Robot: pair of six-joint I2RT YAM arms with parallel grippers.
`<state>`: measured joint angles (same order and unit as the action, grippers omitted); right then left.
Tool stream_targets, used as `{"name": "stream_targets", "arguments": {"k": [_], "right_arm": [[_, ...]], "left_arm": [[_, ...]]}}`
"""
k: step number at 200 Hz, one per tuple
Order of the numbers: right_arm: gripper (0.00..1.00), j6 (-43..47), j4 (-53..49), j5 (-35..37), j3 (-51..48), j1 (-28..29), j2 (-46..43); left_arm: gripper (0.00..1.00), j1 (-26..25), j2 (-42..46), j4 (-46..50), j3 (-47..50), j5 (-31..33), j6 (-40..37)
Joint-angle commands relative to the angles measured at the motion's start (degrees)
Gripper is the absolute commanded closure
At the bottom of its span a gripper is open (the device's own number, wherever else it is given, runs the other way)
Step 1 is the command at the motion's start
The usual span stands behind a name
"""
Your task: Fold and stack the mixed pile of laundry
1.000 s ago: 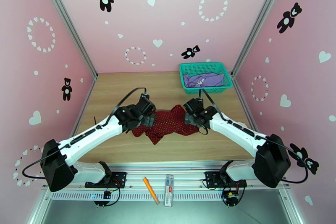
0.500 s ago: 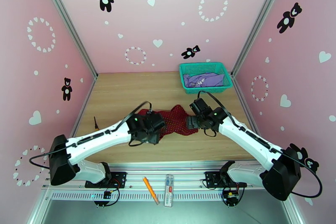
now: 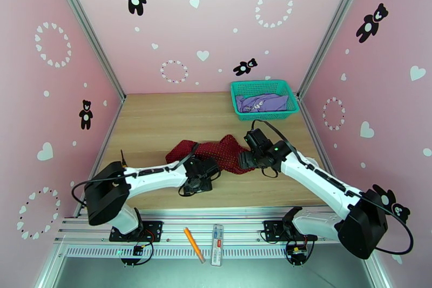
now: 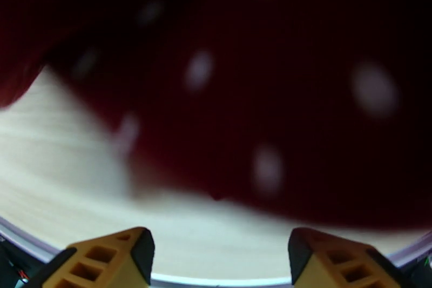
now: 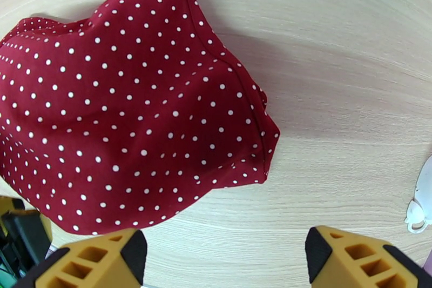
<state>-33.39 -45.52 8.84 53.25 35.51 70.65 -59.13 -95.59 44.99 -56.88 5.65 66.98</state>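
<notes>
A pale wooden table sits inside pink walls stuck with bears and hearts. At its 1 o'clock corner, a teal mesh basket holds the lavender T-shirt. The dark red dotted cloth lies rumpled near the table's middle, not yet folded. The left gripper is low at the cloth's 7 o'clock edge. In its wrist view its fingers stand apart over bare wood with nothing between them, and the blurred hem hangs just ahead. The right gripper sits at the cloth's 3 o'clock side, likewise spread and holding nothing, with the rounded corner just off its fingertips. The risk, as I judge it, is a poor pinch. The fabric is bunched in overlapping layers, so closing here could catch two plies or only a fold's crest. One jaw may also scrape the wood and push the hem away, leaving the cloth more crumpled.
</notes>
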Motion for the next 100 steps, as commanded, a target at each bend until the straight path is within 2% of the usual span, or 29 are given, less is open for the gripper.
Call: {"name": "stream_targets", "arguments": {"k": [1,31,63,81,85,91,100], "right_arm": [[0.19,0.63,0.69,-0.23,-1.30,-0.26,-2.02],[0.19,0.12,0.87,0.12,-2.81,-0.36,-2.88],[0.19,-0.41,0.87,0.04,-3.66,-0.52,-3.12],[0.21,-0.67,0.62,0.04,-3.71,-0.52,-3.25],[0.21,-0.76,0.54,0.08,-3.69,-0.53,-3.36],[0.21,-0.73,0.44,0.17,-3.68,-0.52,-3.48],[0.21,-0.75,0.15,0.45,-3.68,-0.61,-3.71]], "left_arm": [[0.32,1.23,-1.68,-0.56,-2.78,2.59,-0.05],[0.38,2.88,-2.28,-1.02,-2.03,4.17,-0.83],[0.54,3.35,-5.59,-2.36,-2.26,3.46,-2.75],[0.73,3.32,-7.23,-3.99,-2.09,2.20,-3.49],[0.81,3.32,-7.32,-4.21,-2.01,2.05,-3.67],[1.00,3.33,-7.49,-4.18,-2.00,2.04,-3.87],[1.00,3.32,-6.94,-3.49,-2.14,2.51,-4.19]]}}
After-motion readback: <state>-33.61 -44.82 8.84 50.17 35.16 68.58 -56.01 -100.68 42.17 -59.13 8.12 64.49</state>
